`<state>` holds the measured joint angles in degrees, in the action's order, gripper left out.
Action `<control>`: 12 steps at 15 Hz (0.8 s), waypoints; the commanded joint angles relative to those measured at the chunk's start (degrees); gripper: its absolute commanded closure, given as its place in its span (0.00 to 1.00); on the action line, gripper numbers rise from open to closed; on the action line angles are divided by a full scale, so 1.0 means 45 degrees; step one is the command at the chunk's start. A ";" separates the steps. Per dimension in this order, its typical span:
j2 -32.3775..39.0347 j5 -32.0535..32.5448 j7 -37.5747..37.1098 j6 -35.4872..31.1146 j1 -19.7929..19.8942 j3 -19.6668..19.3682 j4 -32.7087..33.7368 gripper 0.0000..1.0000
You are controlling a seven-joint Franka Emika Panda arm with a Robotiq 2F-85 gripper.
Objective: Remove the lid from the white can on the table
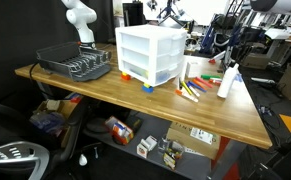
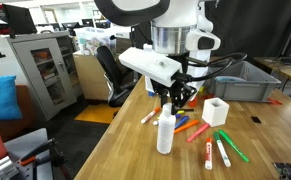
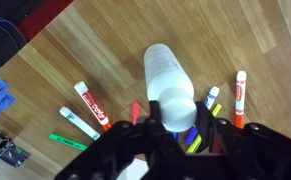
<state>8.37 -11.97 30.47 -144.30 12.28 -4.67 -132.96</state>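
In an exterior view the white can [image 1: 228, 82] stands upright near the table [image 1: 105, 88] edge, so a sideways knock could send it off. In an exterior view my gripper [image 2: 175, 98] is closed on the lid [image 2: 166, 117]; pulling up might lift the whole can. In the wrist view my jaws look closed on the lid; I can read no writing on the can or the markers [image 3: 90, 105]

Arm [image 2: 150, 20] reaches downward; claw [image 2: 178, 98] points straight down, jaws closed on the lid.
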 commanded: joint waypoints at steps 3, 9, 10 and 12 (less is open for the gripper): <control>-0.0356 -0.0939 0.0851 0.0373 0.0088 0.0222 -0.0240 0.31; -0.0163 -0.0594 0.0391 0.0201 -0.0086 0.0089 -0.0100 0.30; -0.0163 -0.0595 0.0391 0.0201 -0.0087 0.0090 -0.0104 0.30; -0.0163 -0.0595 0.0392 0.0201 -0.0086 0.0089 -0.0105 0.30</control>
<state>7.66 -14.66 32.29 -143.49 12.21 -3.96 -133.47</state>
